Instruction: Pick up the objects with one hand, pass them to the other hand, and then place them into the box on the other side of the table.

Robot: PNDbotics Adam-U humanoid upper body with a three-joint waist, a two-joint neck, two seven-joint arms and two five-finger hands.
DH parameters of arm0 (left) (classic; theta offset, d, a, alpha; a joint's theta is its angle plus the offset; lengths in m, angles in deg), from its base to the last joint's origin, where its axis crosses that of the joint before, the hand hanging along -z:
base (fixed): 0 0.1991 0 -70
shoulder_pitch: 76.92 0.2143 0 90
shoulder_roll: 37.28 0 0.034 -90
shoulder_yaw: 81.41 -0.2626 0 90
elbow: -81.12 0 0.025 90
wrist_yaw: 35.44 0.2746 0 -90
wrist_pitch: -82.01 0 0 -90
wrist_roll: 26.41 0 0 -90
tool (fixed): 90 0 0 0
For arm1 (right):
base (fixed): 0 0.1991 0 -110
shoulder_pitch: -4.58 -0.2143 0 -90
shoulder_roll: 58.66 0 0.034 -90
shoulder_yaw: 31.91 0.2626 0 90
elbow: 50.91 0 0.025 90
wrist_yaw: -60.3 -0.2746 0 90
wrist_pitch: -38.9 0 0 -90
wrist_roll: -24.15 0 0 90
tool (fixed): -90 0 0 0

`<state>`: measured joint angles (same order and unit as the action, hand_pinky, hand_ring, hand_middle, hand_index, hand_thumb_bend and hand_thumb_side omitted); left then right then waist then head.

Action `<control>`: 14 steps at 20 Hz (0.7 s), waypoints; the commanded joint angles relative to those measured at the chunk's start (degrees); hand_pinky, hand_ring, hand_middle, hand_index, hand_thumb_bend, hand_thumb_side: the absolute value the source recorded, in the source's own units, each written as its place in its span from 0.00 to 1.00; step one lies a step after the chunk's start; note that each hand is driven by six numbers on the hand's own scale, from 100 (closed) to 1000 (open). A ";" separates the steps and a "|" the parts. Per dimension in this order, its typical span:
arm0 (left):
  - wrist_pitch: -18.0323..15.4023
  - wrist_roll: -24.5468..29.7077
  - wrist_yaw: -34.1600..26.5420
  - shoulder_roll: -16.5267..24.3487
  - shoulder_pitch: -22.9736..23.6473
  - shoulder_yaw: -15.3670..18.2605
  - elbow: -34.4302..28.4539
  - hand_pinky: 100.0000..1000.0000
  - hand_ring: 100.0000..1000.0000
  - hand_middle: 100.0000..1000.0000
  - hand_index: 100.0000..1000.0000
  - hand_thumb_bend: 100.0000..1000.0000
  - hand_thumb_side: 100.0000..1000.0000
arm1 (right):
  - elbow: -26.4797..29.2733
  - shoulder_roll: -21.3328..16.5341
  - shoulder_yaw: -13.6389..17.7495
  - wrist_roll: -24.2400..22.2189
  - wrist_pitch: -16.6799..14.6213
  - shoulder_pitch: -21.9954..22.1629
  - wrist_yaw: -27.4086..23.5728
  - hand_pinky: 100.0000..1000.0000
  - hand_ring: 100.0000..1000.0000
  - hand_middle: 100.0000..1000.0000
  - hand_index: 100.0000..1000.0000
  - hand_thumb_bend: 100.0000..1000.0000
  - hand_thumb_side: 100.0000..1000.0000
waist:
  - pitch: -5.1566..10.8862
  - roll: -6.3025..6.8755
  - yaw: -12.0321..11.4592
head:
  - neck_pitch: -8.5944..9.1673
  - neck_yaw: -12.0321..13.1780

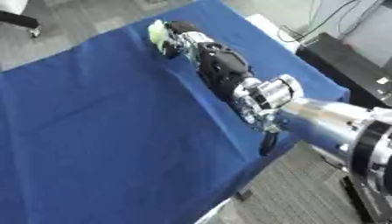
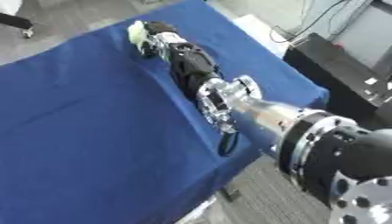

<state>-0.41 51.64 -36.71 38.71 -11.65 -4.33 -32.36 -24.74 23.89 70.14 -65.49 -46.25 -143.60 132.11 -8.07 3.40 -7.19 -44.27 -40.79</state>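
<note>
My right arm stretches from the lower right across the blue cloth toward the far edge of the table. At its end my right hand [image 1: 177, 38] is curled round a small pale yellow-green object [image 1: 157, 32], which shows just beyond the fingers in both eye views. The object's underside is hidden by the hand, so I cannot tell whether it rests on the cloth or hangs above it. My left hand shows in neither view. No box is in sight.
The blue cloth [image 1: 92, 131] covers the tilted table. A black case [image 1: 348, 72] with cables stands on the floor past the table's right edge. A black chair base [image 1: 19, 17] sits at the top left corner.
</note>
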 commanded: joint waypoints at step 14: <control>-0.04 -0.13 -0.27 0.73 -0.66 0.30 -1.04 0.67 0.60 0.65 0.88 0.00 0.83 | 3.49 -0.16 1.01 8.71 -0.56 -0.43 -1.82 0.61 0.10 0.00 0.09 0.00 0.12 | -0.07 0.51 0.11 | 0.16 -0.21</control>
<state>-0.42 51.62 -36.82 38.71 -11.65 -4.32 -32.37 -22.56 24.47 71.18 -56.42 -46.41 -142.89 130.61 -8.08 3.46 -7.09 -44.27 -40.82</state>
